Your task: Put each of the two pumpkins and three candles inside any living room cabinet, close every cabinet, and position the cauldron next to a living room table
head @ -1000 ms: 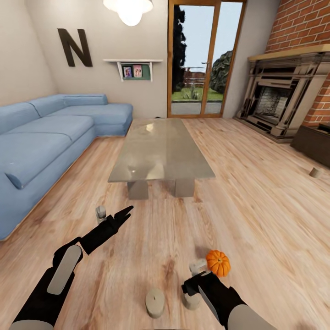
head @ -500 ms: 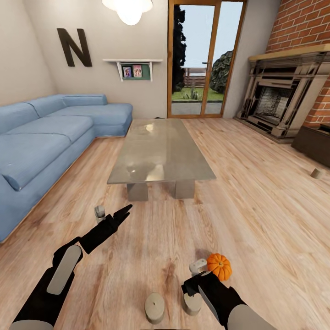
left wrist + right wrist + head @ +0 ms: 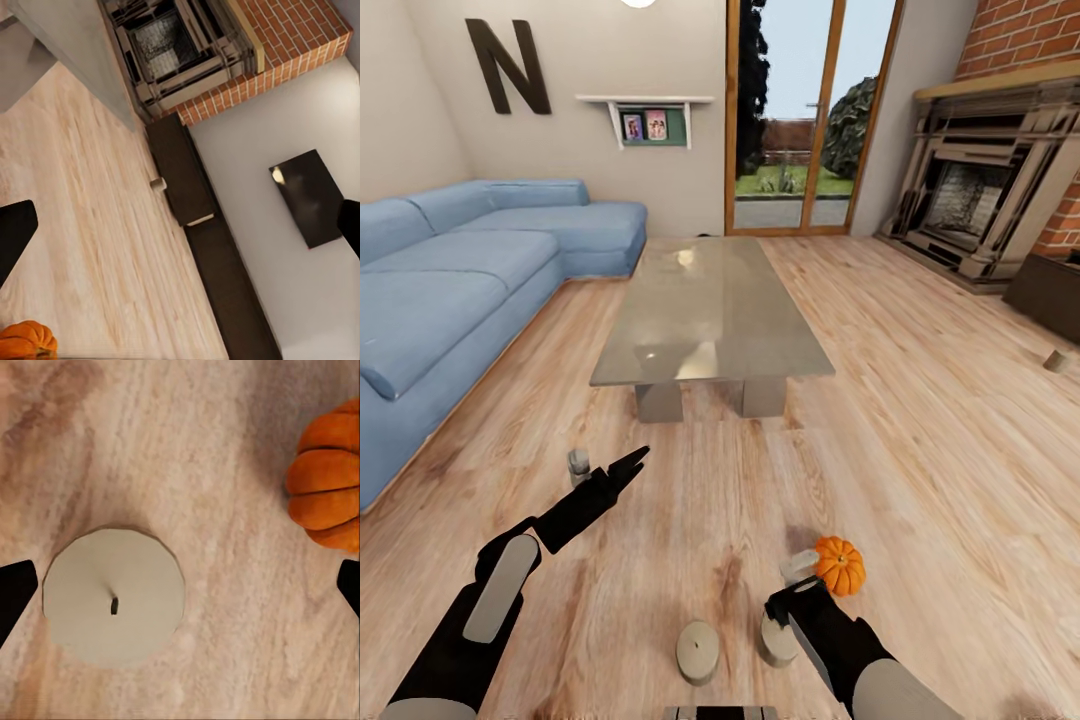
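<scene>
On the wood floor [image 3: 920, 420] near the robot, a small orange pumpkin [image 3: 839, 564] sits just beside the right claw [image 3: 785, 612], which hangs above a stubby greyish candle [image 3: 778, 640]; a second candle [image 3: 698, 651] stands a little to its left, and a third candle [image 3: 1054, 360] lies well apart near the dark cabinet [image 3: 1050, 295] at the right edge. From the right wrist view the claw is spread wide, its two dark fingertips [image 3: 15, 596] at opposite edges, with a candle top and wick [image 3: 113, 597] between them on the floor and the pumpkin [image 3: 328, 484] near one side, touching nothing. The left claw [image 3: 628, 466] reaches forward over the floor with its fingers parted and nothing between them; a small grey object [image 3: 577, 463] stands just beside it. The left wrist view looks across the floor toward the long low cabinet [image 3: 202, 225], with a candle [image 3: 157, 183] just in front of it, the brick fireplace [image 3: 187, 45], and the pumpkin [image 3: 26, 341] at the corner. Farther ahead stands the glossy glass tabletop [image 3: 705, 310] on grey legs, with a blue sofa [image 3: 450, 290] along the left wall.
</scene>
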Motion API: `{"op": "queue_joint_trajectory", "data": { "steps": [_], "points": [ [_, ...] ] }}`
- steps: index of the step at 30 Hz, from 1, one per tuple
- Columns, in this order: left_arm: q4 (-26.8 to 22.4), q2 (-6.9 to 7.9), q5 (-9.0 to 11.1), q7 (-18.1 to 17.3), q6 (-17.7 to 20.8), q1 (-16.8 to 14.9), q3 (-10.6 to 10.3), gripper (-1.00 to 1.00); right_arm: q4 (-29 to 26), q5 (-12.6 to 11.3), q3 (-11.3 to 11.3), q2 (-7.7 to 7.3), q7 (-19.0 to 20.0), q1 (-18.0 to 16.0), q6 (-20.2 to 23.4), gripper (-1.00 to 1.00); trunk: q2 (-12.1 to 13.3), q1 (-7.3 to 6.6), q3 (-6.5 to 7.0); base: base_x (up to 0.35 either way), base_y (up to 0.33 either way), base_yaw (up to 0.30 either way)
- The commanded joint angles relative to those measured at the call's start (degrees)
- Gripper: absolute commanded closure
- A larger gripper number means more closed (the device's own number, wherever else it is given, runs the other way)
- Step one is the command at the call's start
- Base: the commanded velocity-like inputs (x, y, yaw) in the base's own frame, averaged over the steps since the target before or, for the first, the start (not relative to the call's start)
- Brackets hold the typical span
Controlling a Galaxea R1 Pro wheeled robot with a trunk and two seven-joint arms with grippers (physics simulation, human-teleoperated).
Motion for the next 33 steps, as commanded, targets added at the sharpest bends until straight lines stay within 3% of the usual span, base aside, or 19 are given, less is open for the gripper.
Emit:
{"op": "queue_joint_trajectory", "data": {
  "steps": [1,2,4,16,21,33],
  "points": [
    [0.0,0.0,0.0,0.0,0.0,0.0,0.0,-1.0,-0.8,0.0,0.0,0.03,-0.5,-0.2,0.7,-1.0,0.0,0.02,-0.23,0.0,0.0,0.0],
    [-0.1,0.01,0.0,0.0,0.0,0.0,0.0,-1.0,-2.3,-0.3,0.0,0.01,-0.9,-1.8,4.1,-1.0,0.0,0.05,-0.45,0.0,0.0,0.0],
    [-0.1,0.01,0.0,0.0,0.0,0.0,0.0,-1.0,-2.6,-0.4,0.1,0.06,-0.9,-2.2,5.0,-1.0,-0.1,0.1,-0.89,0.0,0.0,0.0],
    [-0.1,0.01,0.0,0.0,0.0,0.0,0.0,-1.0,-2.7,-0.4,0.4,0.17,-0.2,-2.4,5.7,-1.0,-0.2,0.41,-3.55,0.0,0.0,0.0],
    [-0.1,-0.05,0.0,0.0,0.0,0.0,0.0,-1.0,-2.7,-0.1,0.5,0.04,6.7,-2.4,5.8,-1.0,-0.3,0.54,-4.66,0.0,0.0,0.0],
    [-0.5,-0.08,1.5,-0.4,-0.4,1.2,2.8,-1.0,-2.3,-0.2,0.4,0.17,7.0,-4.5,6.2,-1.0,-0.3,0.59,-5.1,0.0,0.0,0.0]
  ]
}}
